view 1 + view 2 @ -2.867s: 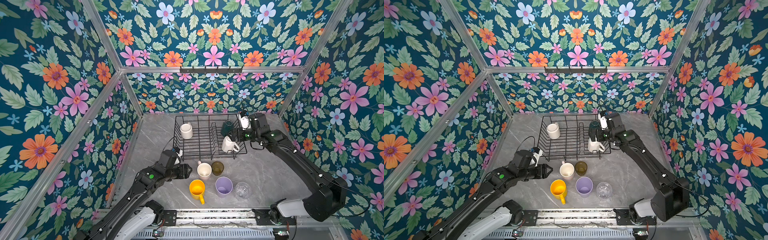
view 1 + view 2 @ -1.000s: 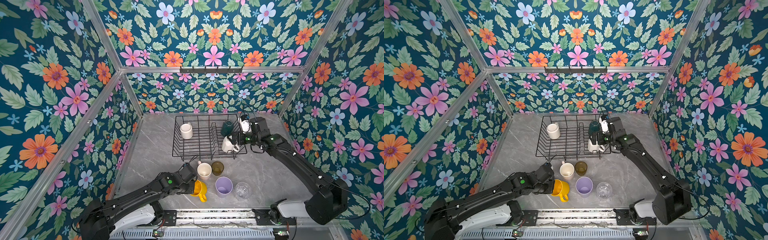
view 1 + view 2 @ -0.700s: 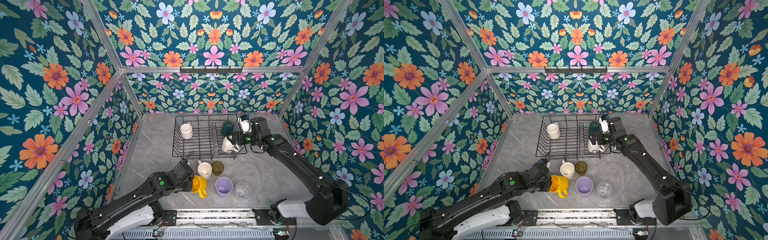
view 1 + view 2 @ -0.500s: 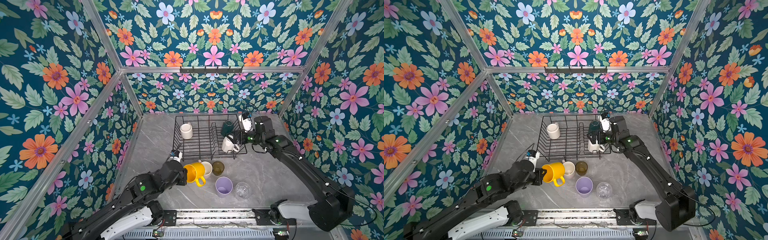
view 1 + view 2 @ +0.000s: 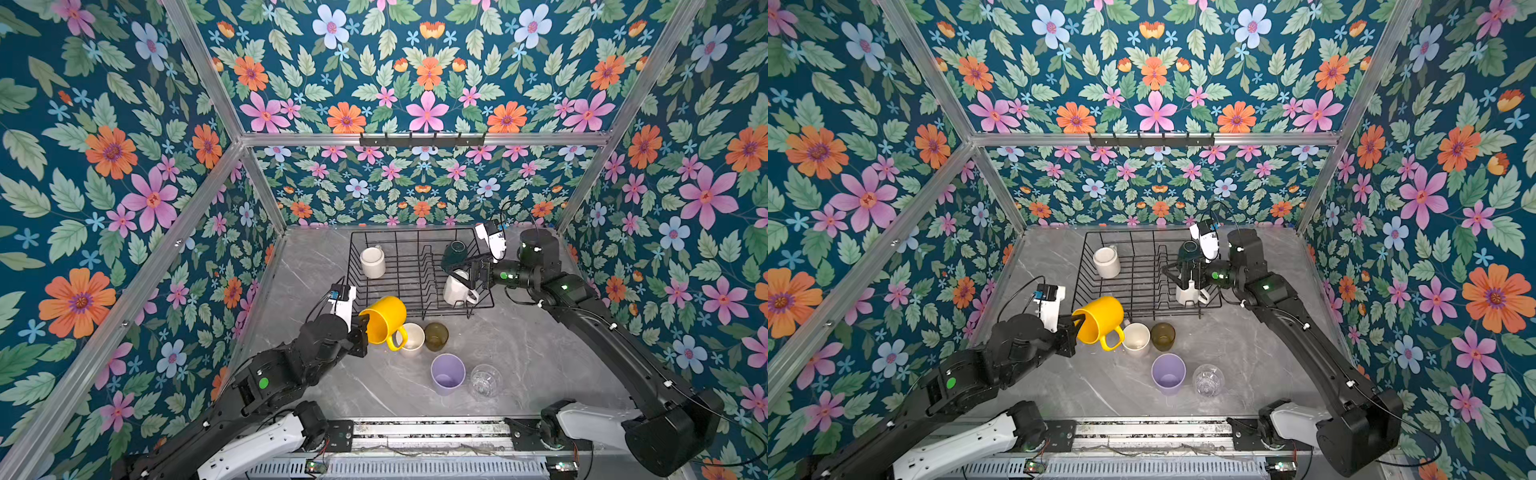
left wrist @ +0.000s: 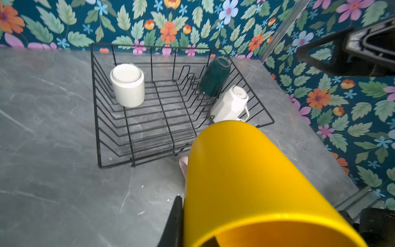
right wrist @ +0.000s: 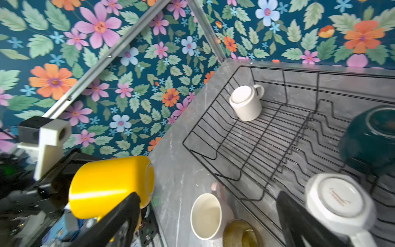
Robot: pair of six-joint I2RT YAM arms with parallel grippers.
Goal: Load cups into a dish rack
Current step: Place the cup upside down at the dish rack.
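The left fingers (image 5: 363, 327) are clamped shut on the rim of the yellow mug (image 5: 384, 316), one inside the mouth and one outside the wall. The mug hangs clear of the counter (image 5: 519, 353), just in front of the near left corner of the dish rack (image 5: 399, 274). It lies nearly on its side. Its long axis runs from the mouth at the fingers to the base, which points up and toward the rack, and the handle hangs down.

Inside the rack, a cream mug (image 5: 372, 262) sits mouth down at the left end. On the counter in front stand a pale mug (image 5: 411, 337), an olive glass (image 5: 436, 334), a lilac tumbler (image 5: 447, 374) and a clear glass (image 5: 484, 380), all mouth up. At the rack's right end, a dark green mug (image 5: 455, 253) and a white mug (image 5: 457, 289) rest inverted and tilted.

The right fingers (image 7: 297, 216) stand wide apart and hold nothing. They are well above the white mug and do not touch it.
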